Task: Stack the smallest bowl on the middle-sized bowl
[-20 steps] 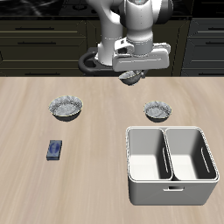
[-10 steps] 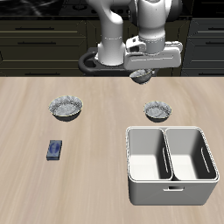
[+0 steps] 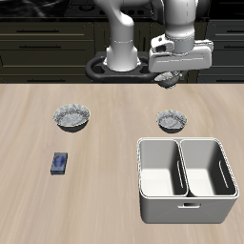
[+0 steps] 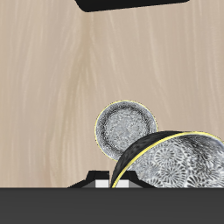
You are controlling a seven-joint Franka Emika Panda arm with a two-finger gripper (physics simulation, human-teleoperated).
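My gripper [image 3: 170, 76] is shut on the smallest bowl [image 3: 169, 80], a tiny speckled bowl with a dark outside, and holds it high above the table near the back. In the wrist view the held bowl [image 4: 175, 162] fills the near field. The middle-sized bowl [image 3: 172, 120] stands upright and empty on the table, below the gripper and nearer the front edge. It also shows in the wrist view [image 4: 122, 124], partly covered by the held bowl.
The largest matching bowl [image 3: 71, 117] stands apart, across the table. A white two-compartment bin [image 3: 186, 181] stands near the front edge, just in front of the middle-sized bowl. A small blue box [image 3: 60, 163] lies in front of the largest bowl.
My gripper has carried the smallest bowl sideways and slightly up, from mid-table at the back to above the middle-sized bowl's side. The bowls on the table have not moved.
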